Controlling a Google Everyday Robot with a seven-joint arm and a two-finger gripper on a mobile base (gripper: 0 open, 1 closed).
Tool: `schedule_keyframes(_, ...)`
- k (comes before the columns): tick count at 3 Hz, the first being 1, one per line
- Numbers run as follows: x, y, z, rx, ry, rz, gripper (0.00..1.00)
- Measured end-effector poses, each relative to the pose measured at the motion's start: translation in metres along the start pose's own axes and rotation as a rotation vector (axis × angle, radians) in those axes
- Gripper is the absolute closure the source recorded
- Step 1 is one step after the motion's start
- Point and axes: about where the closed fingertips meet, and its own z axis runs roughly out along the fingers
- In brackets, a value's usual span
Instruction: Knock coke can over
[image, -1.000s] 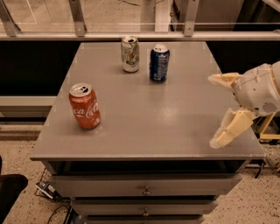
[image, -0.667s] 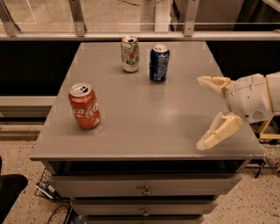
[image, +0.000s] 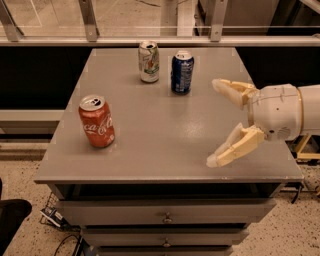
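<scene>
The grey bench (image: 165, 150) holds the coke can (image: 97, 121) upright, front-left; my end effector (image: 215, 122) hovers well right, spread wide. Approach step, I judge: next, sweep left.

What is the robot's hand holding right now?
Nothing. The gripper is open over the right side of the table, apart from the coke can standing near the left edge.

Office or lab test space, not a home: grey drawer cabinet (image: 150, 155), speckled hard floor (image: 25, 172), glass partition on metal posts (image: 89, 20) behind it, loose cables (image: 62, 235) on the floor lower left. Robot gripper (image: 214, 122) hangs over the cabinet's right side, fingers spread.
</scene>
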Motion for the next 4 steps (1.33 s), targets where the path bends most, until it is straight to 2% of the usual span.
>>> schedule_keyframes(1,0.001,0.0,0.0,0.0,0.005,-0.002,0.0)
schedule_keyframes(2,-0.009,0.005,0.021,-0.005,-0.012,0.012,0.0)
schedule_keyframes(4,-0.045,0.01,0.094,0.0,-0.067,0.047,0.0)
